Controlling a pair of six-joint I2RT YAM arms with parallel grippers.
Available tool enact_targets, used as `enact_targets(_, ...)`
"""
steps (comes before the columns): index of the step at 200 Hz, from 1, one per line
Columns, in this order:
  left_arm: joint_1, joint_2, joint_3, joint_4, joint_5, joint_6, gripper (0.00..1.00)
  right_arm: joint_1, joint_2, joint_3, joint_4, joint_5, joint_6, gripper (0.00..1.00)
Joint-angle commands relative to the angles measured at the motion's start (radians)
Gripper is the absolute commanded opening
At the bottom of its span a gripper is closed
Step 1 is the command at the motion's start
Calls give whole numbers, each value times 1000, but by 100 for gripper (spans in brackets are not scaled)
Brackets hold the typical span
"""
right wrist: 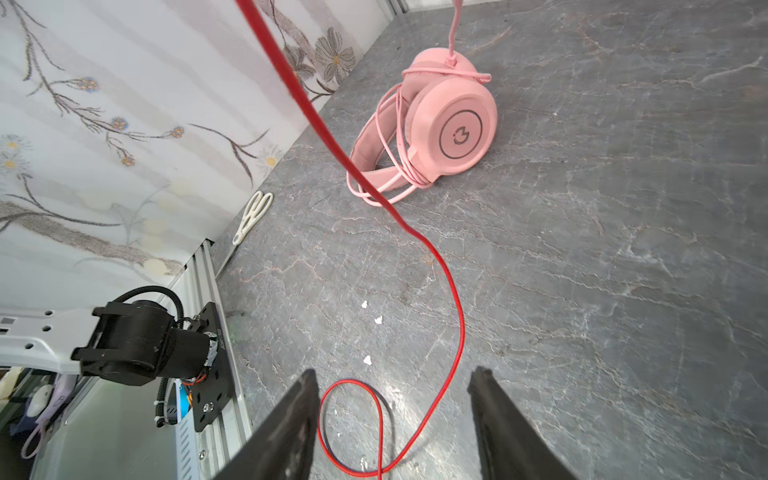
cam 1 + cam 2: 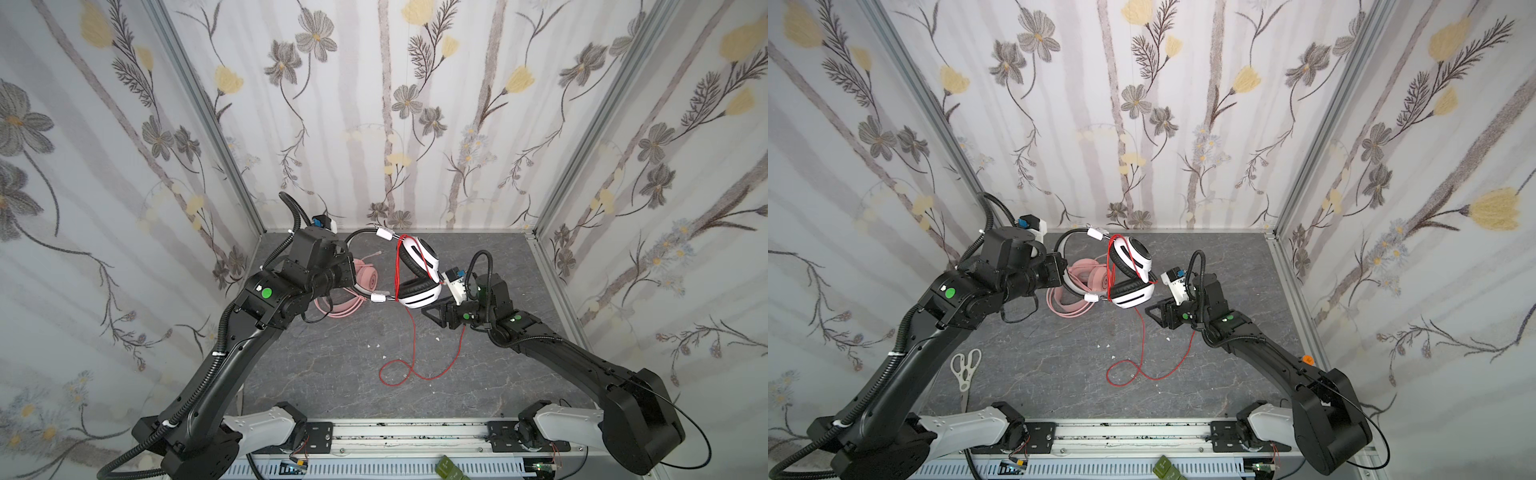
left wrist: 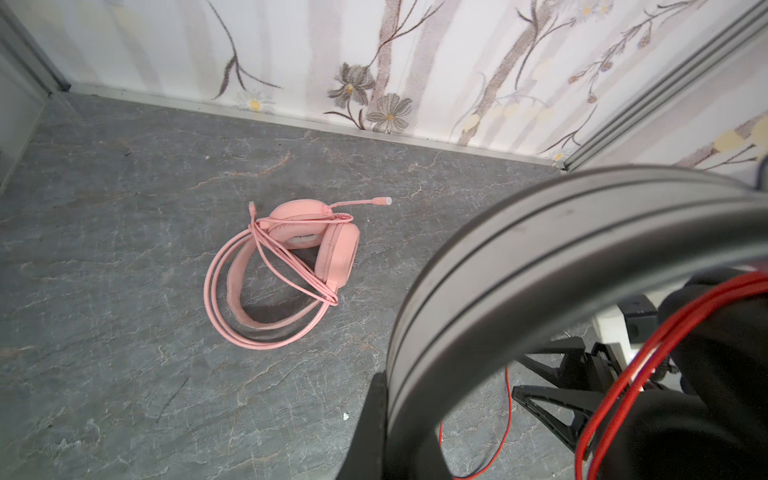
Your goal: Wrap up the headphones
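Left arm (image 2: 286, 286) hides most of the pink headset (image 2: 368, 277) in a top view; white-and-black headset (image 3: 540, 237), blurred, overruns the left wrist view's edge.

Grips, in the closed left gripper (image 2: 1062, 270), the black headband of the white-and-black over-ear headset (image 2: 1130, 266), clear of the grey marbled tabletop (image 2: 1059, 395). Carries the thin red cable (image 2: 1143, 340) in a few turns across both earcups, then down to a loop on the table and up toward the right arm. Sets the right gripper (image 2: 1152, 311) just beside the lower earcup; contact unreadable, jaws partly open. Behind the raised headset, on the table: the all-pink over-ear headset (image 2: 1090, 276), pink loops alongside. Near the left arm, flat: white-handled scissors (image 2: 965, 365). Mid-table: small white scraps (image 2: 1105, 346).
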Motion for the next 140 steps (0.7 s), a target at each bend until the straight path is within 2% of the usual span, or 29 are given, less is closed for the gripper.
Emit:
enact_targets(1,20,-5,8,30,11,-82,0,-4,-2,-36,21,18,-6,59)
enact_targets(34,36,-13,3,43,21,-80,0,19,36,-112,108,-39,72,57)
enact_targets(90,52,-18,3,47,52,-75,0,123,148,-158,233,-31,167,57)
enact_targets(140,66,-24,-1,44,50,-75,0,153,273,-140,266,-11,207,58)
